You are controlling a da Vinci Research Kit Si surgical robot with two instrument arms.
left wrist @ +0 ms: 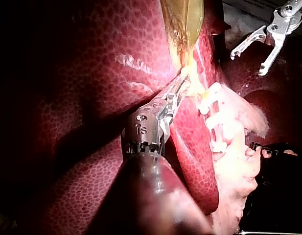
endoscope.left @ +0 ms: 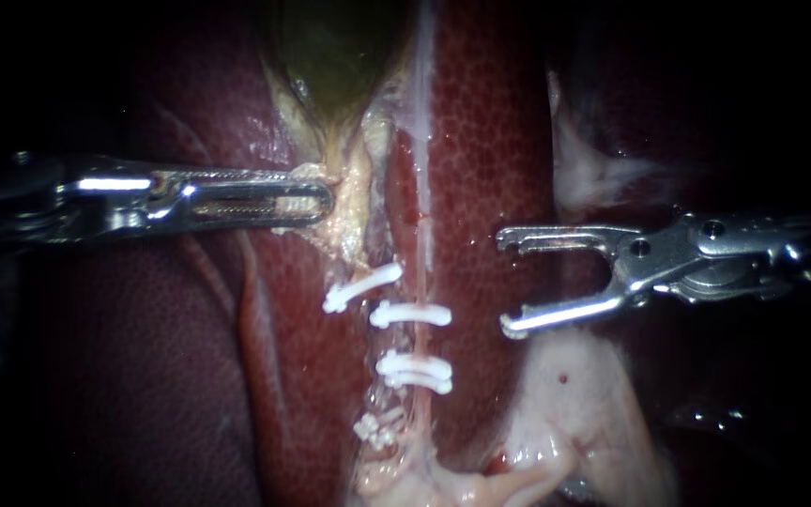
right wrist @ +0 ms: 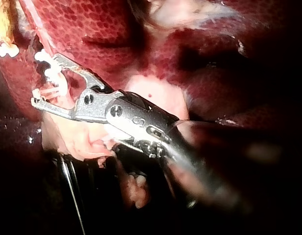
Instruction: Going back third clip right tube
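Right instrument (endoscope.left: 507, 284): jaws were spread, empty, near the right tube (endoscope.left: 423, 272).
Clips (endoscope.left: 411, 315): white, clamped across the right tube.
Left instrument (endoscope.left: 316, 201): jaws pinched the gallbladder (endoscope.left: 330, 52) neck, beside the right tube.

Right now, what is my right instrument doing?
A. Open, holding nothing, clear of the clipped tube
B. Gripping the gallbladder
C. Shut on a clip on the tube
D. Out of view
A: the right instrument stands open and empty, with bare liver showing between it and the white clips on the tube.
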